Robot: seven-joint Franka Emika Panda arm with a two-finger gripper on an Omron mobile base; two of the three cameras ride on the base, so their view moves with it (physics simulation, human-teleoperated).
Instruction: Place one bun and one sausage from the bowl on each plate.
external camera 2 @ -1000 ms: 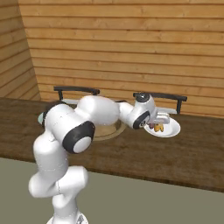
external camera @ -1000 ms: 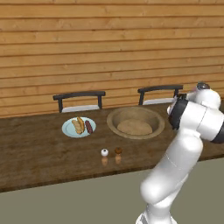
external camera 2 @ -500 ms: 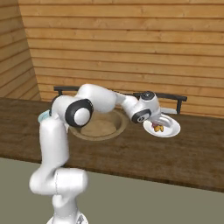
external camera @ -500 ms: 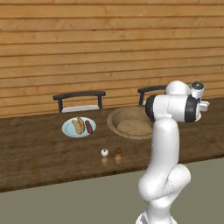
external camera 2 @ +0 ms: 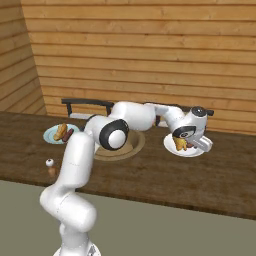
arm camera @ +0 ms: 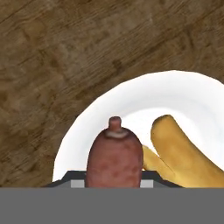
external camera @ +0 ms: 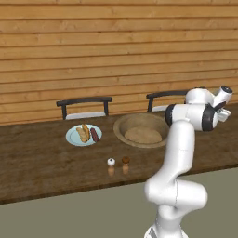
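— Swinging further right since a second ago, the arm now has the gripper [external camera 2: 186,141] over the white plate [external camera 2: 172,146]; before, it already hung there.

— Where's the sausage [arm camera: 114,156]?

— Pinched between the jaws, poking out lengthwise in the hand view. Beneath it sits the white plate, with a bun [arm camera: 186,151] lying at about three o'clock of the sausage.

— Why hold it there?

— I'd judge it's lined up to drop beside that bun, finishing this plate's pair.

— And the rest?

— At nine o'clock along the wooden table [external camera: 37,162], the pale blue plate [external camera: 73,138] already carries a bun and sausage. Between the two plates, the bowl looks empty. Two small shakers [external camera: 118,161] stand nearer the table's front edge.
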